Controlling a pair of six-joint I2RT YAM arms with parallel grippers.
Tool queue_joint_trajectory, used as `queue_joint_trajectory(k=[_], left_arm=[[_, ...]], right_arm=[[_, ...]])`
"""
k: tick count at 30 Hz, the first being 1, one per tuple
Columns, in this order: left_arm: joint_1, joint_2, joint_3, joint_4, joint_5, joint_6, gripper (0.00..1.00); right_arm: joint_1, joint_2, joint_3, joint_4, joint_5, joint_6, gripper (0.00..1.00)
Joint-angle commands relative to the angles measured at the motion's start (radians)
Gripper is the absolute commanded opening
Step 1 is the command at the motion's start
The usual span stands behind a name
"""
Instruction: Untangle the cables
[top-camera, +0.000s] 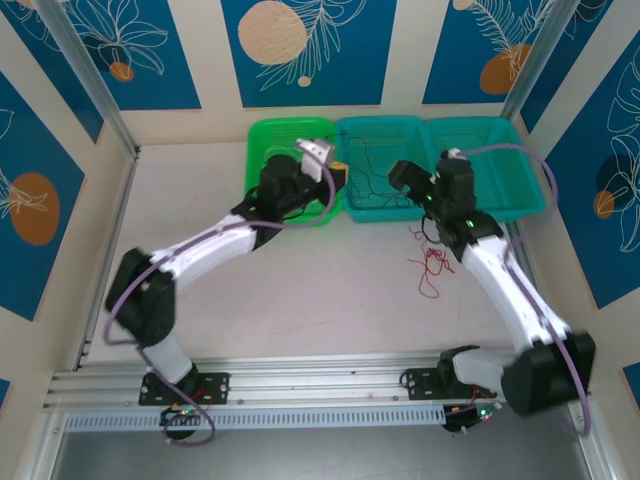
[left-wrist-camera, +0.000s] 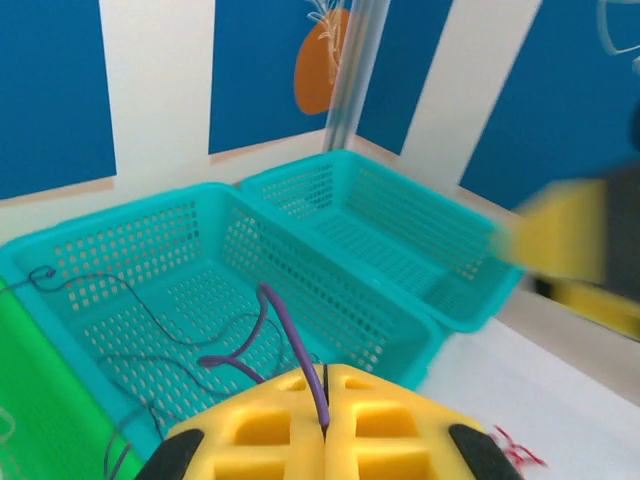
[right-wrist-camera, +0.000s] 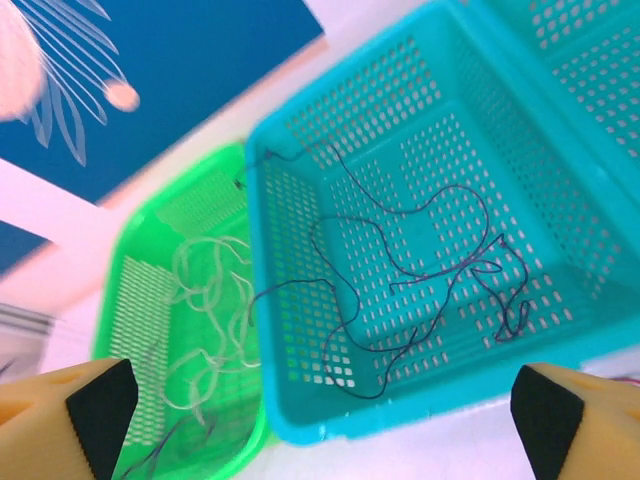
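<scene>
we read thin red curly cable (top-camera: 431, 268) loose on white desk (top-camera: 330, 290), long axis near-to-far, on base side of right fingers (right-wrist-camera: 98, 412), which stand spread, empty. right arm nearer. left fingers (left-wrist-camera: 270, 425) clenched on thin black cable (left-wrist-camera: 262, 305) over middle teal mesh basket (left-wrist-camera: 110, 222).

The left gripper (left-wrist-camera: 325, 410) sat at the bottom centre of the frame, its yellow fingers pressed together. From the seam between them the black cable (left-wrist-camera: 268, 300), looking purplish this close, arched up and dropped left into the nearer teal basket (left-wrist-camera: 300, 270), where more of it lay in thin loops on the mesh floor. A second teal basket (left-wrist-camera: 400, 230) stood touching it towards the upper right. A strip of the green basket (left-wrist-camera: 30, 380) edged the lower left. A scrap of the red cable (left-wrist-camera: 515, 447) lay on the white table (left-wrist-camera: 560, 400) at lower right. A blurred yellow shape (left-wrist-camera: 570, 245) hung at the right edge.
</scene>
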Motion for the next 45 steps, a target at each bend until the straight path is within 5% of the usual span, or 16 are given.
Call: queue_joint_trajectory(k=[1, 7, 8, 11, 13, 20, 34, 41, 45], left_arm=[[-0.011, 0.140, 0.179, 0.049, -0.033, 0.033, 0.00], [-0.011, 0.404, 0.531, -0.052, -0.009, 0.046, 0.00], [-0.012, 0.443, 0.586, -0.069, 0.004, 0.047, 0.11], [-0.013, 0.511, 0.686, -0.111, 0.053, 0.041, 0.85], [-0.018, 0.492, 0.650, -0.088, 0.080, 0.053, 1.00], [-0.022, 0.228, 0.314, 0.005, 0.105, 0.117, 1.00], [-0.081, -0.453, -0.530, 0.175, 0.032, 0.077, 1.00], [-0.081, -0.501, -0.627, 0.134, -0.099, 0.071, 1.00], [-0.080, -0.488, -0.625, 0.151, -0.098, 0.048, 1.00]], right_arm=[[-0.016, -0.156, -0.145, -0.115, 0.025, 0.115, 0.98], [-0.046, -0.395, -0.295, -0.257, 0.055, 0.173, 0.97], [-0.060, -0.407, -0.307, -0.279, 0.065, 0.186, 0.97], [-0.137, -0.388, -0.317, -0.338, 0.034, 0.185, 0.97], [-0.198, -0.347, -0.307, -0.374, -0.004, 0.162, 0.98], [-0.367, -0.148, -0.285, -0.434, -0.156, 0.070, 1.00], [-0.452, 0.354, -0.215, -0.154, -0.207, 0.092, 0.85], [-0.420, 0.480, -0.201, -0.150, -0.218, 0.170, 0.58], [-0.438, 0.473, -0.224, -0.115, -0.234, 0.183, 0.19]])
